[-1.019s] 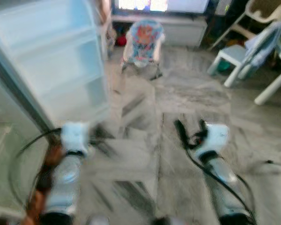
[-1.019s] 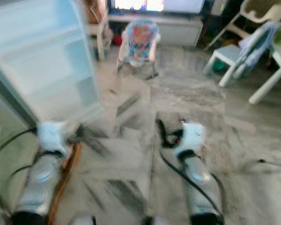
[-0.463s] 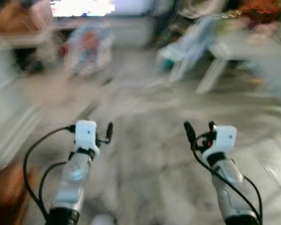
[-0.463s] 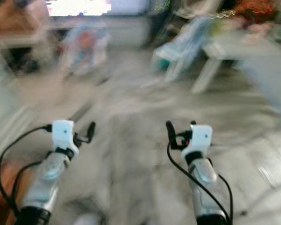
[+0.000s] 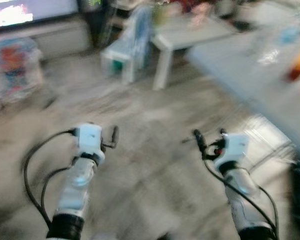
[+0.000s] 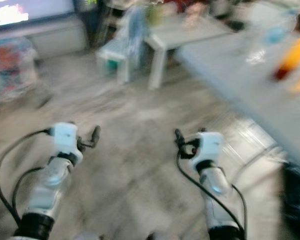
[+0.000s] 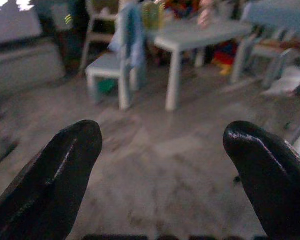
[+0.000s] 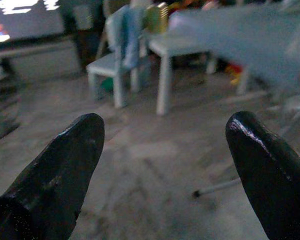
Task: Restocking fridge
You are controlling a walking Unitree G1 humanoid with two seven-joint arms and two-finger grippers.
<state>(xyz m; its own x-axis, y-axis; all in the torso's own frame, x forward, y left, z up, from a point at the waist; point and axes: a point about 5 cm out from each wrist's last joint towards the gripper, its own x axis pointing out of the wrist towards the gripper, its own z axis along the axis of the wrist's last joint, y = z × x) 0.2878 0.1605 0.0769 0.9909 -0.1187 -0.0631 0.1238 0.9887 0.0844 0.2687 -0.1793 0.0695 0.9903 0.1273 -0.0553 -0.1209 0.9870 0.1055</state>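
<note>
groceries for the fridge look to be up on the grey tabletop [image 6: 230, 65] at the robot's right: a blurred orange shape [image 6: 292, 59] and a pale clear one [image 6: 262, 42], too smeared to name, and well apart from both grippers. nearest us, two silver arms reach out over the mottled grey stone floor [image 5: 155, 165], black cables looping off each. left gripper [image 5: 111, 138] hangs over bare floor, its glossy rounded black fingers [image 7: 55, 175] spread wide, holding nothing. right gripper [image 5: 209, 141] the same, fingers [image 8: 55, 170] wide apart and empty. farther out, a small white table [image 7: 195, 37] with square legs, a white chair [image 7: 112, 65] with blue cloth draped on it just beside it. at the back, a colourful patterned seat [image 5: 12, 62] and a bright screen [image 5: 20, 12].
</note>
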